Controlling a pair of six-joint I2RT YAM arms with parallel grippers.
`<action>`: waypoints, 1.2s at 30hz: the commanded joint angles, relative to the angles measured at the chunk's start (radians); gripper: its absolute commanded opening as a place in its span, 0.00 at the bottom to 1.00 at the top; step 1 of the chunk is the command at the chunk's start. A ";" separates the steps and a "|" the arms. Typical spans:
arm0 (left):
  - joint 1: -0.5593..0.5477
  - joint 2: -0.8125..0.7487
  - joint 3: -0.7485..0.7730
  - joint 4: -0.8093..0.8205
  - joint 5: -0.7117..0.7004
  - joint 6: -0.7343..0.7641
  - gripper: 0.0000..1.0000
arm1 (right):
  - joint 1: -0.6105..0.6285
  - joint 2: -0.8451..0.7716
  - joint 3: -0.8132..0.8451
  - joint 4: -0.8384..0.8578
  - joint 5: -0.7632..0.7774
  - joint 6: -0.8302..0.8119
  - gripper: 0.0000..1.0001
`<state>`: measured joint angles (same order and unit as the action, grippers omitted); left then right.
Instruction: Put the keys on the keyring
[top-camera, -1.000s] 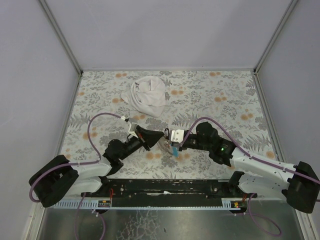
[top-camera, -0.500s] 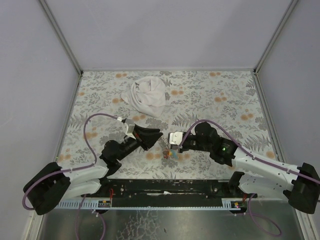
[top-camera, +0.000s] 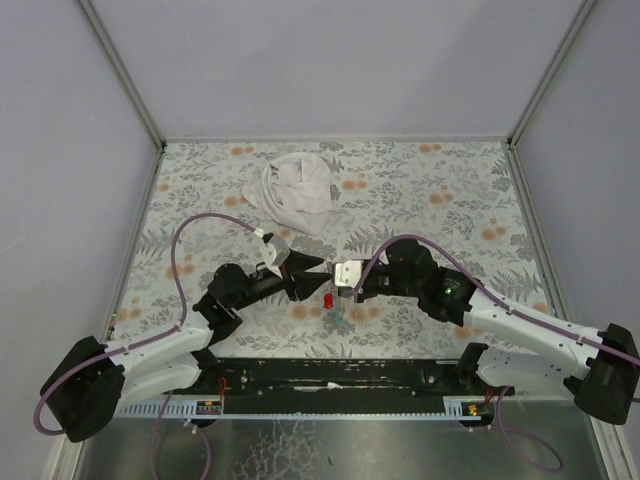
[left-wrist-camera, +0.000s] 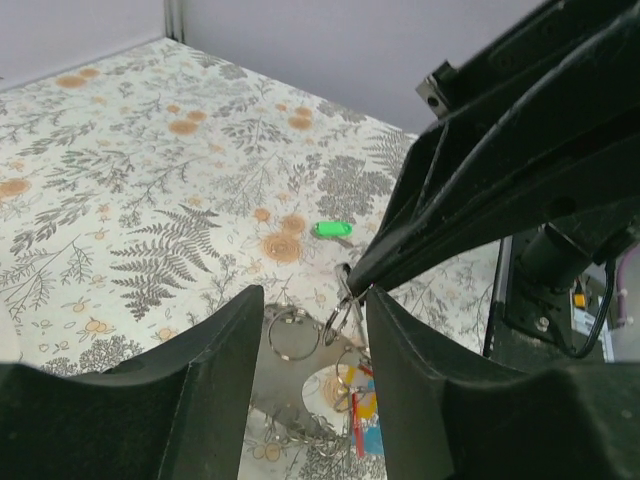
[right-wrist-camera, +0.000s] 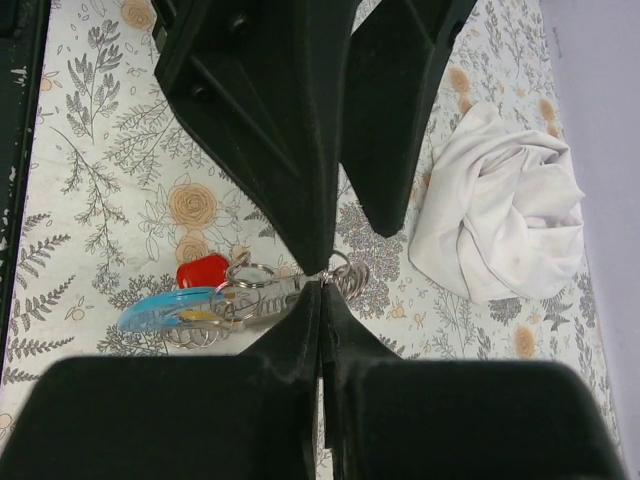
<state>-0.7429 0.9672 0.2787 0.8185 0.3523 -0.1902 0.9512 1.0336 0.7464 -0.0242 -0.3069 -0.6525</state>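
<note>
Right tool (right-wrist-camera: 320, 285): pressed together, pinching keyring (right-wrist-camera: 265, 292); bundle has turned since a second ago, red key (right-wrist-camera: 202, 270) now showing. Left tool (left-wrist-camera: 315, 305): spread, flanking the pinch. Green key (left-wrist-camera: 331, 229): loose on bench (top-camera: 450, 190), probably unthreaded.

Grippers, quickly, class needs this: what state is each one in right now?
Left gripper: jaws open, gripping nothing.
Right gripper: jaws shut on the keyring.
</note>
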 joint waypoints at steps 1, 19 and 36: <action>0.013 -0.009 0.048 -0.097 0.091 0.090 0.46 | 0.009 0.000 0.057 -0.001 -0.026 -0.017 0.00; 0.045 0.020 0.096 -0.195 0.331 0.246 0.43 | 0.010 0.006 0.088 -0.075 -0.076 -0.035 0.00; 0.045 0.038 0.116 -0.242 0.341 0.264 0.00 | 0.009 -0.003 0.088 -0.085 -0.039 -0.032 0.00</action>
<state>-0.7029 1.0042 0.3687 0.5961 0.7029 0.0532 0.9539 1.0561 0.7982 -0.1406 -0.3676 -0.6811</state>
